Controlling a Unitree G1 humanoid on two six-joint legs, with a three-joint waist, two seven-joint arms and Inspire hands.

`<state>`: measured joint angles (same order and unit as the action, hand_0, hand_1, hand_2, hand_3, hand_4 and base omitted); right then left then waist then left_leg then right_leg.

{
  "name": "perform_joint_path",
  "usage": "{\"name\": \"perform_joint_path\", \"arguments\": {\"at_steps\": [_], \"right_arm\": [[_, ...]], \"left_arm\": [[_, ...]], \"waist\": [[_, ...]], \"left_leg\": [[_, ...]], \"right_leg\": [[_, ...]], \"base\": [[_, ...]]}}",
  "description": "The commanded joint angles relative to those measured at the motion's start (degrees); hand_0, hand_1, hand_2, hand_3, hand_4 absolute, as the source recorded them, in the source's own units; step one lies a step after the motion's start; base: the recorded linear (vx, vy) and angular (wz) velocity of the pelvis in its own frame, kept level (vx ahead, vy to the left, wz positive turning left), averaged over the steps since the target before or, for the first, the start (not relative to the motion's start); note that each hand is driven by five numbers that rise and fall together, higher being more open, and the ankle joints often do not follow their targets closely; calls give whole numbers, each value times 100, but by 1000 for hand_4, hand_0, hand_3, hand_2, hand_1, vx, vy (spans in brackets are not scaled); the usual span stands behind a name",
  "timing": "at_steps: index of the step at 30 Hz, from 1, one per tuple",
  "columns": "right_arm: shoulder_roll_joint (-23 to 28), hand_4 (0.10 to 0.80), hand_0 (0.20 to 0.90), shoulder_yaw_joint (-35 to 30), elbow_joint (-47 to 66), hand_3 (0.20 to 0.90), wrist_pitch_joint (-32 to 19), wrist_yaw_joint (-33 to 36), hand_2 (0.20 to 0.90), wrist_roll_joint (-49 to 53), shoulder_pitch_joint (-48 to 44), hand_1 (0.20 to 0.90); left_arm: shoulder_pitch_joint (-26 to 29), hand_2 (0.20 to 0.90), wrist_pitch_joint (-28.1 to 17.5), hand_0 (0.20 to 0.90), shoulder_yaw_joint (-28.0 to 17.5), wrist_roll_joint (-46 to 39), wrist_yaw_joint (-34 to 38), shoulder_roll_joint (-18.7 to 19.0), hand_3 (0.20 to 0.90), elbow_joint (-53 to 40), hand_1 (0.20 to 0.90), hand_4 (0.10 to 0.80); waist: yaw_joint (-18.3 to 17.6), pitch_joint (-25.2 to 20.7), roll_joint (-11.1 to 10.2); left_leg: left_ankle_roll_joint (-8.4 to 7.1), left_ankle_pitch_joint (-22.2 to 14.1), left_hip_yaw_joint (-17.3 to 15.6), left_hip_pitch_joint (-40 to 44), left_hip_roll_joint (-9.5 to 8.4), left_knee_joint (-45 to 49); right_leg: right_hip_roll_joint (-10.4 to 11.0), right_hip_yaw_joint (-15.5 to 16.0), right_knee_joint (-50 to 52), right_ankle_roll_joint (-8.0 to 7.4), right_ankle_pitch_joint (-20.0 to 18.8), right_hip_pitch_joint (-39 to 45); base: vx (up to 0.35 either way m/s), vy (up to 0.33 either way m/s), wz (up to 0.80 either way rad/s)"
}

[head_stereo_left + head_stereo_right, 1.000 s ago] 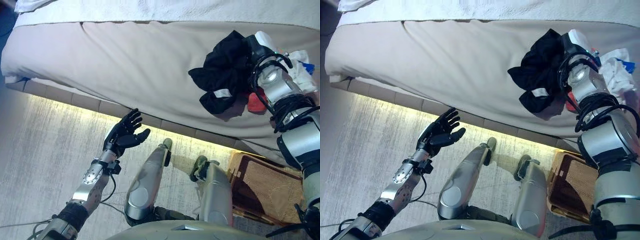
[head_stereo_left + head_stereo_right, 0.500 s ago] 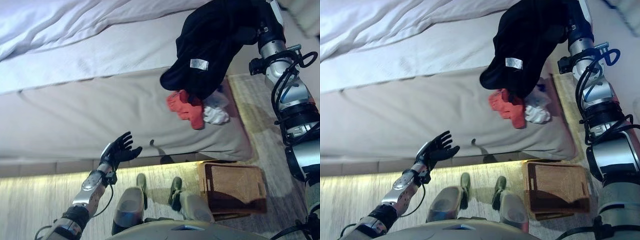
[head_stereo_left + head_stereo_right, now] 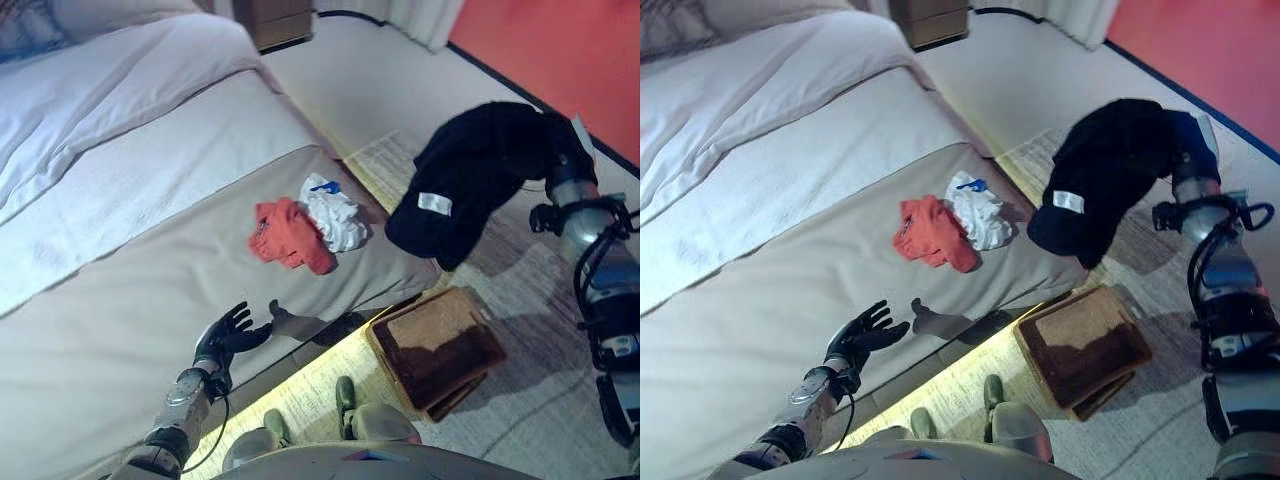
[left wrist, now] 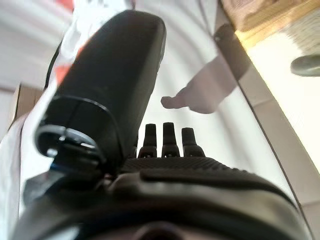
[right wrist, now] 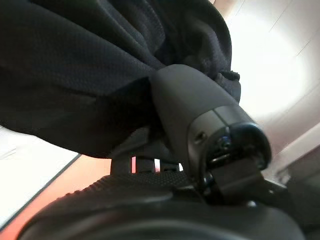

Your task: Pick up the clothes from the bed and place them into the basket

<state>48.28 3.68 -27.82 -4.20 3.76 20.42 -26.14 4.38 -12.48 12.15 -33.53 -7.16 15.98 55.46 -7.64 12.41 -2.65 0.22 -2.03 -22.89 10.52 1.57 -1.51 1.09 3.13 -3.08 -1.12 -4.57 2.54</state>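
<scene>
My right hand (image 3: 562,152) is shut on a black garment (image 3: 470,180) with a white label and holds it in the air past the bed's corner, above and beyond the brown wicker basket (image 3: 436,350) on the floor. In the right wrist view the black cloth (image 5: 95,65) is bunched over my thumb (image 5: 200,115). An orange garment (image 3: 285,235) and a white garment (image 3: 335,215) lie together on the bed (image 3: 120,290) near its corner. My left hand (image 3: 225,335) is open and empty over the bed's edge.
A pale rug (image 3: 560,400) lies under the basket. A wooden nightstand (image 3: 280,22) stands at the far end beside the bed. The floor beyond is pale (image 3: 560,50).
The camera has swung. My right hand has carried the black garment off the bed and out over the floor near the basket. The left hand has kept its open pose.
</scene>
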Motion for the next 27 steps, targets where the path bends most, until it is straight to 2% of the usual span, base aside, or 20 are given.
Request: {"name": "perform_joint_path", "arguments": {"at_steps": [1, 2, 3, 4, 5, 7, 8, 13, 17, 24, 25, 26, 27], "right_arm": [[305, 100, 300, -319, 630, 200, -375, -61, 300, -26, -432, 300], [303, 100, 300, -316, 718, 200, -332, -91, 300, -123, -265, 300], [259, 100, 300, -329, 813, 200, -205, -60, 300, -254, -147, 300], [210, 100, 300, -319, 816, 200, -176, 8, 300, -339, -84, 300], [149, 100, 300, -287, 691, 200, -61, 98, 300, -343, -41, 300], [98, 100, 300, -314, 600, 200, -1, 167, 300, -338, 43, 300], [30, 100, 300, -353, 296, 200, 129, 293, 300, -441, 96, 300], [26, 100, 300, -5, -669, 200, 352, 226, 300, -775, -198, 300], [-12, 100, 300, 271, -1258, 200, 403, 129, 300, -1016, -268, 300], [-165, 100, 300, 423, -2259, 200, 535, 132, 300, -1280, -468, 300], [-198, 429, 582, 453, -2342, 529, 544, 147, 582, -1266, -532, 582], [-214, 707, 820, 484, -2432, 807, 543, 164, 820, -1261, -599, 820], [-220, 800, 900, 503, -2480, 900, 546, 181, 900, -1258, -641, 900]], "left_arm": [[176, 900, -358, 900, -99, 173, -174, 64, 900, 140, 900, 800], [161, 900, -381, 900, -130, 116, -144, 52, 900, 64, 900, 800], [163, 900, -402, 900, -133, 13, -106, 41, 900, 29, 900, 800], [207, 900, -371, 900, -135, -62, -55, 39, 900, -27, 900, 800], [311, 900, -318, 900, -137, -77, 19, 13, 900, -109, 900, 800], [393, 900, -299, 900, -77, -53, 43, 2, 900, -141, 900, 800], [467, 900, -359, 900, 81, -23, 66, -4, 900, -227, 900, 800], [473, 900, -372, 900, 69, -78, 30, 178, 900, -255, 900, 800], [352, 900, -350, 900, -45, -163, -6, 255, 900, -243, 900, 800], [140, 900, -378, 900, -92, -2, -325, 309, 900, -224, 900, 800], [160, 900, -378, 900, -82, -2, -323, 316, 900, -233, 900, 800], [179, 900, -389, 900, -75, -17, -330, 324, 900, -219, 900, 800], [189, 900, -392, 900, -79, -28, -334, 328, 900, -217, 900, 800]], "waist": [[-14, -698, -174], [-11, -650, -186], [-4, -605, -176], [18, -577, -175], [33, -553, -187], [15, -538, -164], [71, -473, -131], [153, -408, -17], [289, -457, 6], [592, -433, 117], [618, -399, 143], [639, -377, 166], [650, -360, 180]], "left_leg": [[-106, -801, 301, -439, 169, 1246], [-170, -700, 470, -615, 216, 1593], [-195, -597, 673, -677, 252, 1500], [-199, -536, 895, -714, 234, 1305], [-130, -559, 1068, -747, 141, 1118], [-118, -462, 1053, -709, 154, 835], [-115, -382, 1277, -715, 71, 539], [-75, -293, 1208, -624, 43, 184], [-56, -287, 1266, -590, -2, 135], [-118, -195, 1421, -631, -5, -4], [-126, -178, 1431, -660, -4, -21], [-136, -157, 1443, -680, -1, -39], [-141, -148, 1445, -688, 1, -49]], "right_leg": [[213, 80, 570, -154, 574, -89], [174, -8, 626, -87, 583, -93], [131, -122, 694, -78, 594, -108], [112, -255, 723, -96, 591, -130], [119, -386, 706, -137, 547, -200], [121, -368, 705, -187, 518, -255], [148, -335, 666, -252, 419, -368], [182, -225, 622, -323, 403, -473], [162, -162, 522, -283, 448, -342], [152, 64, 327, -237, 472, -202], [154, 100, 314, -232, 472, -216], [157, 129, 302, -230, 469, -225], [160, 144, 290, -229, 469, -227]], "base": [[0, -67, -35], [7, -16, -39], [4, 19, -49], [-49, 52, -60], [-80, 48, -77], [-89, 17, -56], [-87, -5, -11], [-48, -22, -12], [47, -95, 4], [4, -95, 18], [-121, -64, 17], [-83, -37, 15], [-72, -42, 25]]}}
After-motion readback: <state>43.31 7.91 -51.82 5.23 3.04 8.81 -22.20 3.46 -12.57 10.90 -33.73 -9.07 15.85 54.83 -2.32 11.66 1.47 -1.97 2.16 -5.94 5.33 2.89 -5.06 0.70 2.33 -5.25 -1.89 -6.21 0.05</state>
